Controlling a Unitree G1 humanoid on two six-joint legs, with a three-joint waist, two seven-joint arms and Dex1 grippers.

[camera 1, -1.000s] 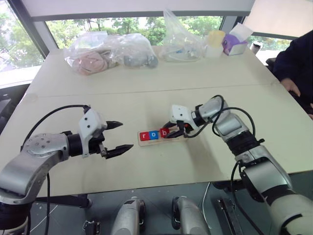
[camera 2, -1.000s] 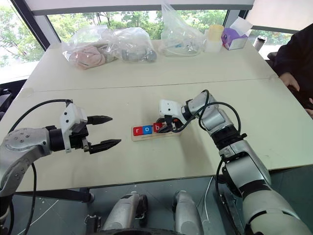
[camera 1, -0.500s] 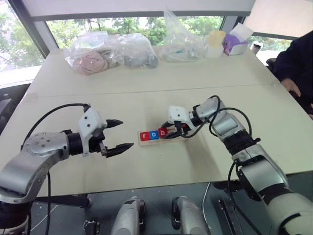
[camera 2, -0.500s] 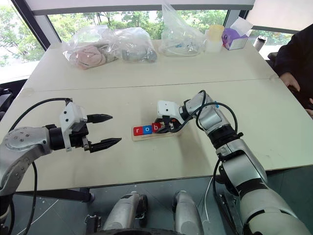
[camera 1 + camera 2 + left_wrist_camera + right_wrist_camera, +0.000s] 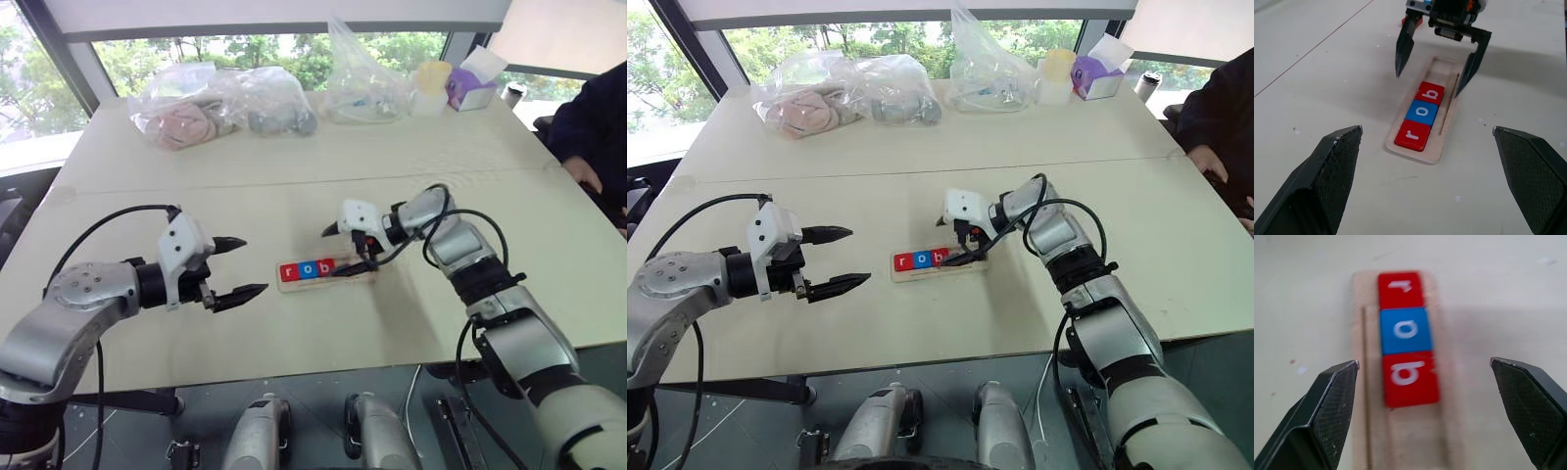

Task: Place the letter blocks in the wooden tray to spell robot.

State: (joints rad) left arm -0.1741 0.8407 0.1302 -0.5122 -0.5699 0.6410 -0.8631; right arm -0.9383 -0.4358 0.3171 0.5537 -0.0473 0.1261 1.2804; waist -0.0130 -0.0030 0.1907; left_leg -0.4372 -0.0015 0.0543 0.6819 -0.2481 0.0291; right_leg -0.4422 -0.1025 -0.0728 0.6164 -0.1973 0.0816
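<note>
The wooden tray [image 5: 1415, 152] lies in the middle of the table. Three letter blocks sit in a row at its left end: a red r [image 5: 289, 271], a blue o [image 5: 308, 268] and a red b [image 5: 325, 265]. The tray's right part [image 5: 1415, 440] is bare wood. My right gripper [image 5: 335, 253] hangs open just above the b, one finger on each side of the tray, holding nothing. My left gripper [image 5: 253, 264] stands open and empty to the left of the tray, pointing at it. A scrap of red [image 5: 1418, 20] shows behind the right gripper; I cannot tell what it is.
Clear plastic bags [image 5: 220, 103] with soft things and another bag [image 5: 367, 83] lie along the table's far edge, next to a cup [image 5: 431, 76] and a purple box [image 5: 470, 88]. A person's dark sleeve and hand [image 5: 586, 168] rest at the right edge.
My right gripper has opened and let go of the red b, which now lies in the tray beside the o. The left arm has kept still.
</note>
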